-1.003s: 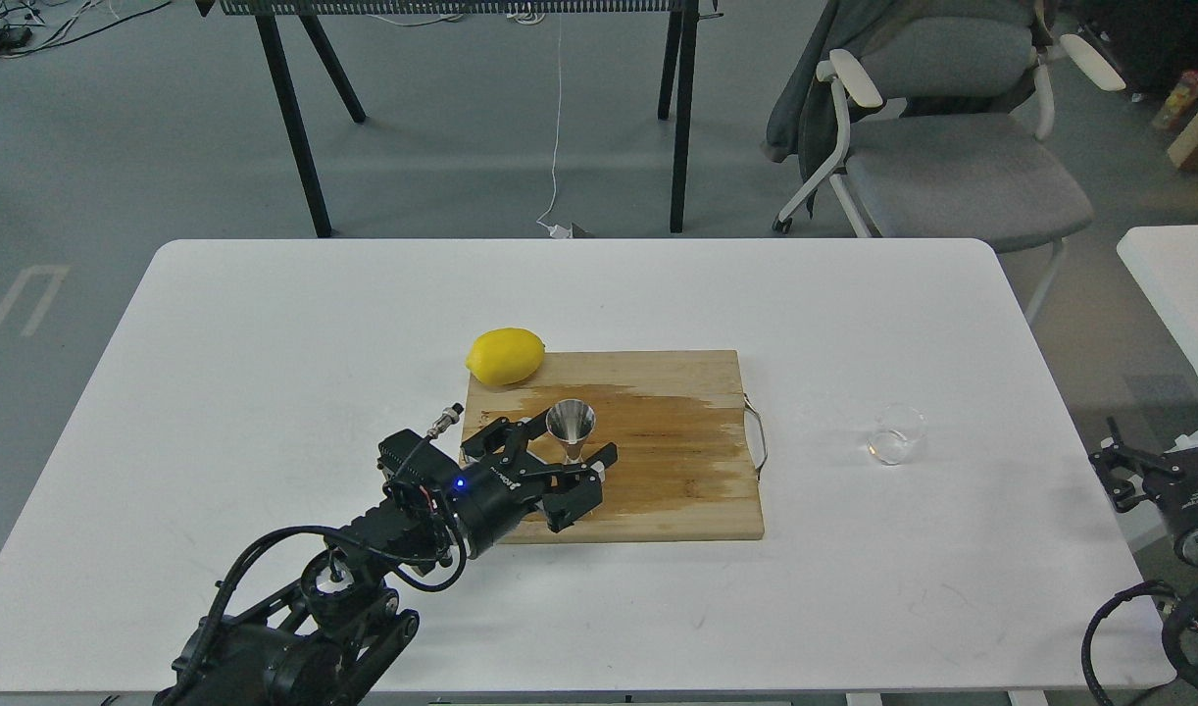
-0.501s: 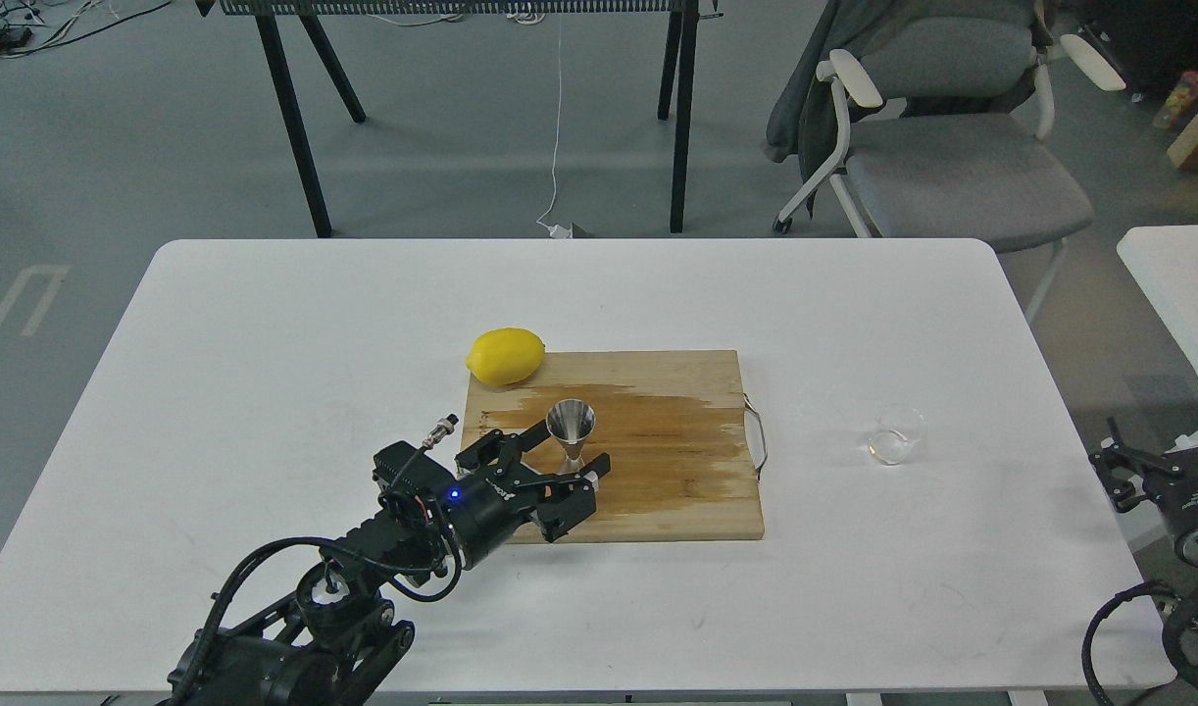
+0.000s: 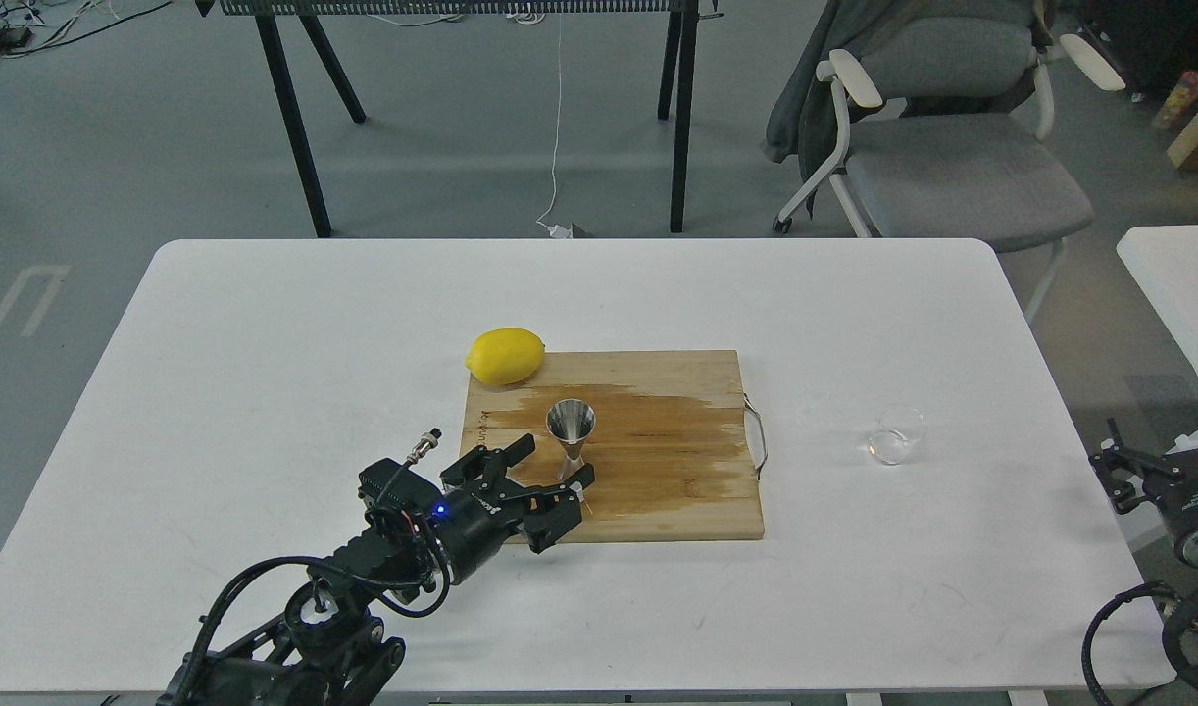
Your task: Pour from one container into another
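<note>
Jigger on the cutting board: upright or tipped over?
Upright. The jigger stands on the cutting board, open mouth facing up, narrow waist below. The open left gripper sits beside it, not gripping.

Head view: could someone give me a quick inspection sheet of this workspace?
Surface: white table, wooden cutting board with a darker patch.
Job's things: steel jigger upright on the board; clear glass cup on the table, right of the board.
Clutter: lemon at the board's far left corner.
Grippers: left gripper jaws open near the jigger's base; right gripper at the table's right edge, state unclear.
Cables: white cord on the floor.
Surroundings: grey chair, black table legs.
</note>
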`<control>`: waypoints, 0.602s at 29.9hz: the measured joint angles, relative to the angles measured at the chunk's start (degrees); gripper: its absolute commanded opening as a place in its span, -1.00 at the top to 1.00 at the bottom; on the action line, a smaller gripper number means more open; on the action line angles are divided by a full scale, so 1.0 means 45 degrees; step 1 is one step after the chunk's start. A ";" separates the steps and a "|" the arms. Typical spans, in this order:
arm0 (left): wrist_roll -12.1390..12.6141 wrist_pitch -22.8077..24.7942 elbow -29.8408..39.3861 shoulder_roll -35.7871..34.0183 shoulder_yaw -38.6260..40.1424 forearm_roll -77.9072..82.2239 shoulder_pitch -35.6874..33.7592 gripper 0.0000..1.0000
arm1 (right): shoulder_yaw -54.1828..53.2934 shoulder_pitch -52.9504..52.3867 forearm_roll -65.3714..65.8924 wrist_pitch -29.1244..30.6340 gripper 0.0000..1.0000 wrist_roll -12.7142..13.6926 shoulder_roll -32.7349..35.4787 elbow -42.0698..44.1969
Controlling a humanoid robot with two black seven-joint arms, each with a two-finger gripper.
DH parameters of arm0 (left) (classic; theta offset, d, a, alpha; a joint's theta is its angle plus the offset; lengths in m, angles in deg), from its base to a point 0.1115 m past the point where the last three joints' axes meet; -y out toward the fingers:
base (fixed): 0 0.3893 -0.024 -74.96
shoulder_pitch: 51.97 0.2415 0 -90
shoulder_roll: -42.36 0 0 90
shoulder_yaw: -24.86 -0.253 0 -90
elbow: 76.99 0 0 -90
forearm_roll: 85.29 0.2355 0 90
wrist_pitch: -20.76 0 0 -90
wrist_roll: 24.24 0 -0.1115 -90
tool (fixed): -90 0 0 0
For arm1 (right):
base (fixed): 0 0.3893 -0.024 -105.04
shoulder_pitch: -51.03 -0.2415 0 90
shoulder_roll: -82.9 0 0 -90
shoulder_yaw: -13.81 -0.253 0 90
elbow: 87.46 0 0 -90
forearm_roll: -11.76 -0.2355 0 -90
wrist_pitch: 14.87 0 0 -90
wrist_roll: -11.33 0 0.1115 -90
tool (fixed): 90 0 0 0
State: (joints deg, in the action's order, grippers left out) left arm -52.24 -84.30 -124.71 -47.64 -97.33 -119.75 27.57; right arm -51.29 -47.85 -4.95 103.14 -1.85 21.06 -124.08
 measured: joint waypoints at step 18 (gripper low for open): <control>-0.0001 0.1084 -0.2478 -0.2324 0.1897 -0.0339 0.1344 -0.86 | -0.0025 0.0011 -0.0017 0.0000 -0.99 0.0000 0.0017 0.0007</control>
State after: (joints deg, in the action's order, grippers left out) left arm -52.24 -79.42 -135.86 -58.09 -88.79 -121.28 33.62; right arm -51.41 -47.80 -5.03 103.13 -1.85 21.13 -124.05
